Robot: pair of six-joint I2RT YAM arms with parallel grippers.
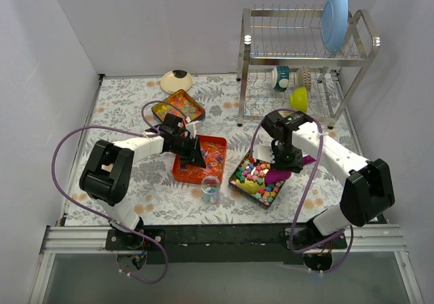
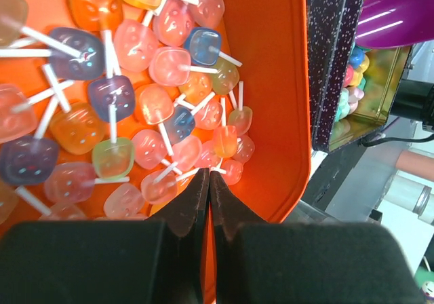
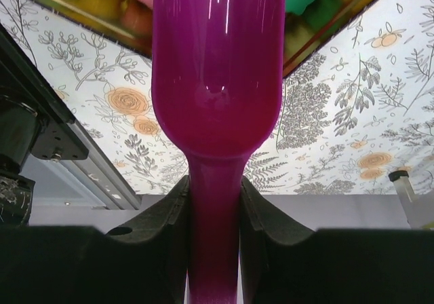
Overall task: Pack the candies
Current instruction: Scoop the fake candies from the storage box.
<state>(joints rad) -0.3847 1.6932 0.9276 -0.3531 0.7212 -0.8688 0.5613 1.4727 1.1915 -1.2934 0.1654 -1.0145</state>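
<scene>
- The floral-cloth bench (image 1: 135,100) carries everything. A steel dish rack (image 1: 308,53) stands at its far right with a blue plate (image 1: 334,9) upright in the top tier.
- The left arm (image 1: 112,172) reaches right to the orange tray (image 1: 218,143). Its wrist view shows the left jaws nearly pressed together, with a sliver of the orange tray showing between them.
- The right arm (image 1: 339,158) bends in from the right. The right jaws pinch the neck of the purple scoop (image 3: 217,80).
- The orange tray lies at mid-bench. Just to its right is a dark speckled tin (image 1: 234,180), and the left wrist view shows its outer wall (image 2: 329,60).
- A gold tin (image 1: 157,107) sits further back on the left, with a cream bowl (image 1: 176,81) behind it.
- The scoop's long axis runs straight out from the wrist, bowl end leading and hanging over the speckled tin's corner. From above, it (image 1: 277,176) slants down-left across the tin's right edge.
- A small clear cup (image 1: 211,190) stands upright just in front of the orange tray, with a few coloured pieces inside.
- The stick candies (image 2: 135,107) fill the orange tray. They are translucent pink, orange, blue and green squares, and their white sticks point every way. The top view shows them only as a blur (image 1: 211,156).
- The pastel candies (image 1: 258,176) are heaped in the speckled tin.
- The glossy beads (image 1: 178,106), orange and red, lie in the gold tin and are seen only from above.
</scene>
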